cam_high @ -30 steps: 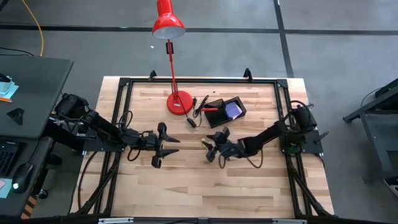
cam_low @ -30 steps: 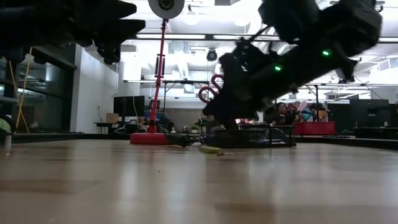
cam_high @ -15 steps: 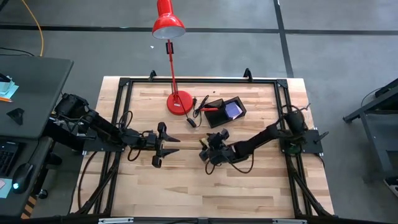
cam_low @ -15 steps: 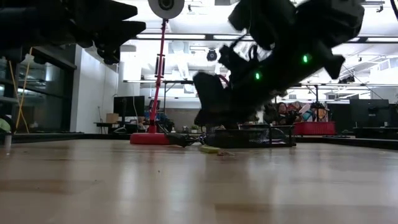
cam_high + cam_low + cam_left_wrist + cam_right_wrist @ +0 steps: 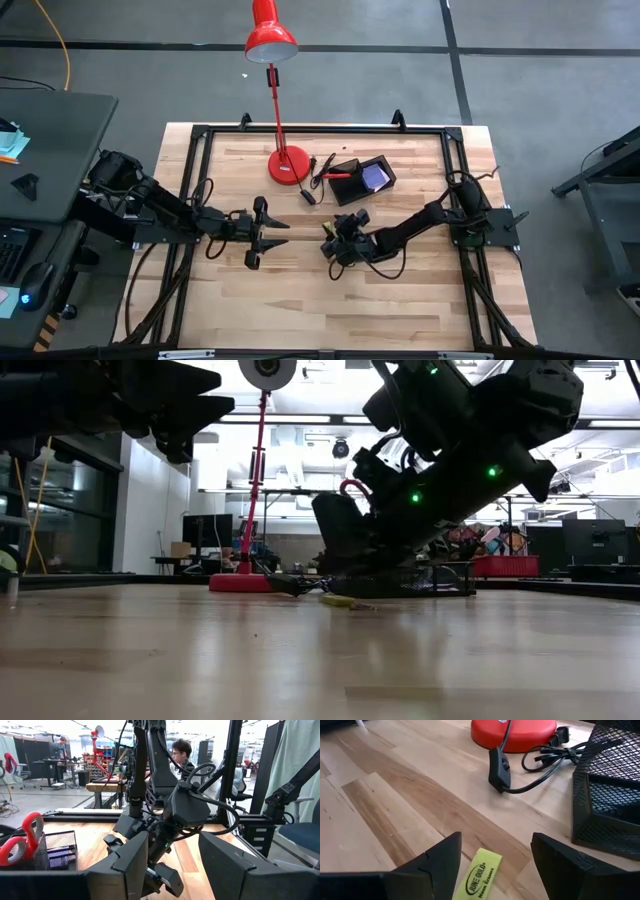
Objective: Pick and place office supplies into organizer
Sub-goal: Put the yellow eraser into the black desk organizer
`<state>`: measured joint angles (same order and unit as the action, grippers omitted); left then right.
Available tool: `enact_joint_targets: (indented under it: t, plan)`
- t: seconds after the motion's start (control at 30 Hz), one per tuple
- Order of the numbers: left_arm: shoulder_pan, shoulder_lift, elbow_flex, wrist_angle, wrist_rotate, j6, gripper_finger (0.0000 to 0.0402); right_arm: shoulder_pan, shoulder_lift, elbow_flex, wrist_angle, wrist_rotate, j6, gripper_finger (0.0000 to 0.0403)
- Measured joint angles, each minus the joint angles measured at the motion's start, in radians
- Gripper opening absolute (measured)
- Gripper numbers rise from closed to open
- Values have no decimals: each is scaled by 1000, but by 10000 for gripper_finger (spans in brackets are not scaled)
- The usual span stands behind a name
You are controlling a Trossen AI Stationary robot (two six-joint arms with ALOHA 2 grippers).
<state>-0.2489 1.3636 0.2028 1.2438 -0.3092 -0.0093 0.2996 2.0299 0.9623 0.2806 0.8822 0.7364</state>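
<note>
Take the organizer [image 5: 362, 178] as your landmark: this black mesh tray stands on the counter [image 5: 300, 290] just beside the round base of the red lamp [image 5: 288, 164]. Inside it you see the purple-blue pad [image 5: 375, 176], and the red-handled scissors [image 5: 20, 837] stand upright in a compartment on the lamp side. The lamp's black cable with its switch [image 5: 499, 771] lies on the wood between the lamp base and the organizer.

Your right end effector [image 5: 336, 244] is low over the counter, near the organizer on the side away from the lamp head. Its two fingers [image 5: 435, 865] stand apart, with a moderate gap, and hold nothing. Between them, on the wood, lies the small yellow piece [image 5: 479, 874] with dark print on it; the fingers do not touch it. It is near the organizer's corner but outside the tray.

Your left end effector [image 5: 256, 235] hangs well apart from the organizer, beyond the right one. Its fingers are also parted and empty.
</note>
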Motion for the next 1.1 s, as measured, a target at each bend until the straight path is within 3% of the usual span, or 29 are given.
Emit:
enact_joint_targets:
  t: [0.7, 0.9, 1.1]
  plan:
    - [0, 0, 0, -5, 0, 0, 168, 0, 102, 2, 85, -35, -45, 224]
    - [0, 0, 0, -5, 1, 0, 168, -5, 102, 3, 91, -68, -82, 162]
    - [0, 0, 0, -5, 0, 2, 168, -7, 101, 3, 103, -112, -120, 46]
